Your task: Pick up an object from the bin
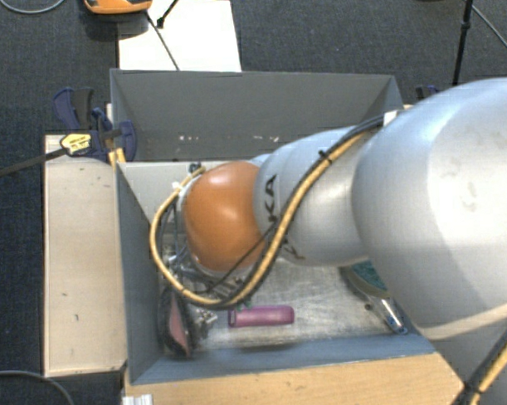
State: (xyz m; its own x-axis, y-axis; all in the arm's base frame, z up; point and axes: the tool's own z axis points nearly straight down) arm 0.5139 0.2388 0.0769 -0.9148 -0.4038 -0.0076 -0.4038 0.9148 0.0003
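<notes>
Hanging low at 8 o'clock in the bin [259, 114], the pincer [195, 314] sits beside a dark pinkish thing [173, 326] and a mauve stick [262, 316]; whether it is spread or pinching I cannot tell, so nothing seems lifted yet.

Partly hidden black lettering [271, 194], "KA" legible, on the silver arm [403, 192] beside its orange cover [221, 211].

Arm [403, 209] hides most of bin [250, 106] floor; teal-handled tool [371, 278] half under it; dark pink thing [175, 325] indistinct.
</notes>
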